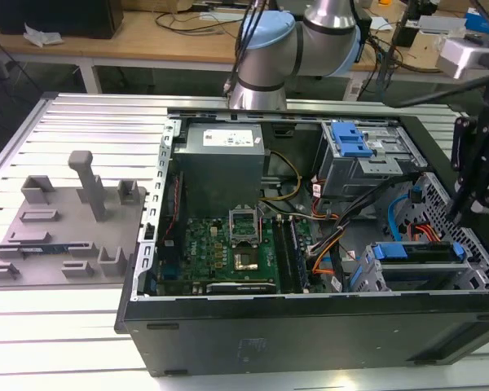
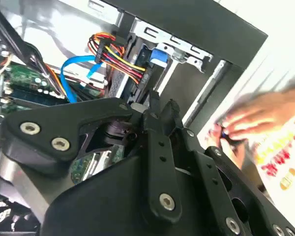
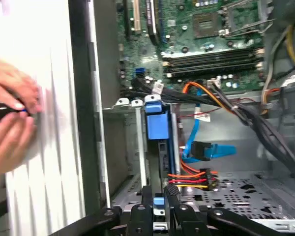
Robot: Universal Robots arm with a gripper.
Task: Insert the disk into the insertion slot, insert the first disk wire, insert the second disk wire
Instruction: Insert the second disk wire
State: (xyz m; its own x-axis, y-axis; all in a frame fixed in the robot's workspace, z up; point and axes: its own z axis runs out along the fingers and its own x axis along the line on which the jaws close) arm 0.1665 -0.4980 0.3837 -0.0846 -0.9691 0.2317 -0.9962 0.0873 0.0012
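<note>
Open computer case lying on its side on a ribbed metal table, with the robot arm reaching over it from the far edge. The disk sits inside the insertion slot at the near corner of the case on the exterior view's right; its blue frame shows at the end facing the circuit board. In the first wrist view the disk is seen edge-on, standing upright between the grey walls of the insertion slot. The gripper hangs just above the outer end of the disk, clear of it; it also appears in both wrist views, and it is partly open. A bundle of red, orange and yellow wires reaches the edge of the disk; whether its plug is seated cannot be told. A flat blue cable lies just beside the disk, its end apart from it. A taller metal bay with a blue clip stands farther back in the case. A person's hand, blurred, rests on the table outside the case wall around a small dark object. A grey fixture block lies on the table at the exterior view's left.
</note>
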